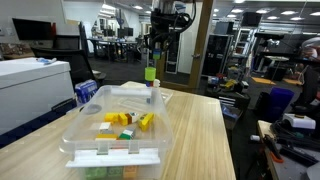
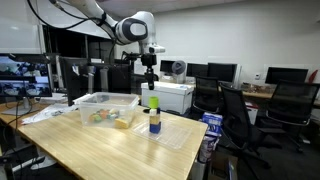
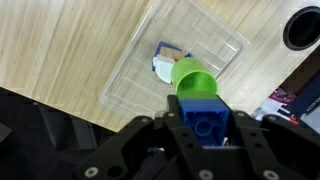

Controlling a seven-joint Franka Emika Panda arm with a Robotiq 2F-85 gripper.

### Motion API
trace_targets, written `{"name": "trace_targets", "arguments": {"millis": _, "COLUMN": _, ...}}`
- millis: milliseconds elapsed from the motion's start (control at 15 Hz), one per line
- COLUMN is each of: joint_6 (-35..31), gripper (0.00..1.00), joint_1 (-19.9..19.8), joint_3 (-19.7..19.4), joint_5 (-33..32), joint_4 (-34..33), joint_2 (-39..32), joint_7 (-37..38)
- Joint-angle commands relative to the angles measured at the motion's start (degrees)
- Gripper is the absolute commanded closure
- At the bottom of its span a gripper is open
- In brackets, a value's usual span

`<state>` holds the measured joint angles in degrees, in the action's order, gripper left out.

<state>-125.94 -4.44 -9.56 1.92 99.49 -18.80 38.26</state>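
Above the wooden table (image 1: 200,130) and a clear plastic lid (image 3: 215,45), the fingers (image 3: 255,140) grip a blue plastic block (image 3: 205,118) squarely between them.

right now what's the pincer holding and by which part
a blue block with a green piece on its end; the pincer clamps the block's sides

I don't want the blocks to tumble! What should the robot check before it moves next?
1. Gripper shut on the blue block: ok.
2. Green piece stuck on the blue block's end: ok.
3. White and blue piece sitting on the clear tray: ok.
4. Green piece lined up above it, in both exterior views: ok.
5. Green piece touching it or apart: cannot tell.
6. Bin of blocks off to the side: ok.
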Motion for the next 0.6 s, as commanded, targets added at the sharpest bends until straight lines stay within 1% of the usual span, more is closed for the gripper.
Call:
{"name": "trace_targets", "arguments": {"millis": 0, "joint_6": -0.06, "gripper": 0.89, "joint_1": -0.43, "joint_3": 0.11, "joint_5": 2.14, "joint_4": -3.55, "joint_2": -3.39, "joint_7": 0.57}}
{"name": "trace_targets", "arguments": {"millis": 533, "joint_6": 0.72, "gripper": 0.89, "joint_1": -0.63, "joint_3": 0.25, "joint_5": 4.51, "joint_4": -8.64, "joint_2": -8.65, "joint_7": 0.19}}
